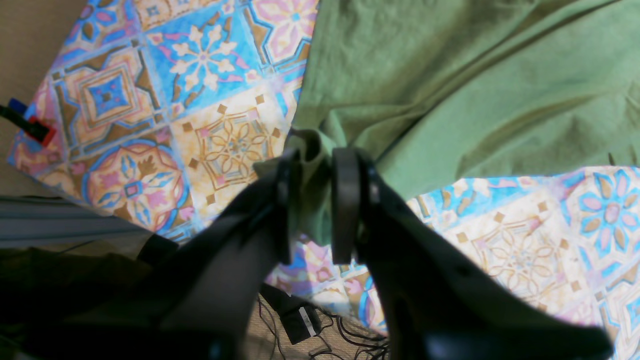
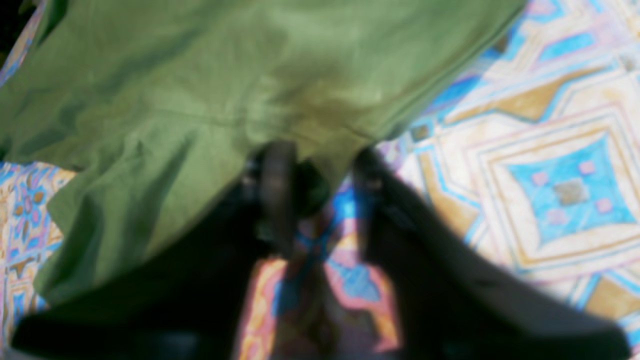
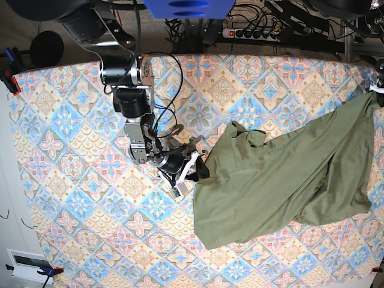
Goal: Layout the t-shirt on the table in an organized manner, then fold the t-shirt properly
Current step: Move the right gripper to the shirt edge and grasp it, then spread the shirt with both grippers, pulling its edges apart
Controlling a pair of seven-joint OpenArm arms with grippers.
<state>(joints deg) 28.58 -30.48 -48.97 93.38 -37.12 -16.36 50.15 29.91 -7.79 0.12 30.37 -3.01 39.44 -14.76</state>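
The olive-green t-shirt (image 3: pixel 282 174) lies crumpled across the right half of the table (image 3: pixel 78 180), its far corner drawn up toward the right edge. In the left wrist view my left gripper (image 1: pixel 315 165) is part open around a bunched fold of the t-shirt (image 1: pixel 450 75), close to the table's edge (image 1: pixel 125 165). My right gripper (image 3: pixel 195 165) sits at the shirt's left edge. The right wrist view is blurred. There the right gripper (image 2: pixel 322 185) has its jaws apart, with the t-shirt (image 2: pixel 200 75) hem between the tips and the table (image 2: pixel 550 175) showing in the gap.
A red and blue clamp (image 3: pixel 9 78) grips the table's left edge, also seen as the clamp (image 1: pixel 35 127). A power strip (image 3: pixel 252 33) and cables lie behind the table. Floor cables (image 1: pixel 320 330) lie below the table edge near my left gripper.
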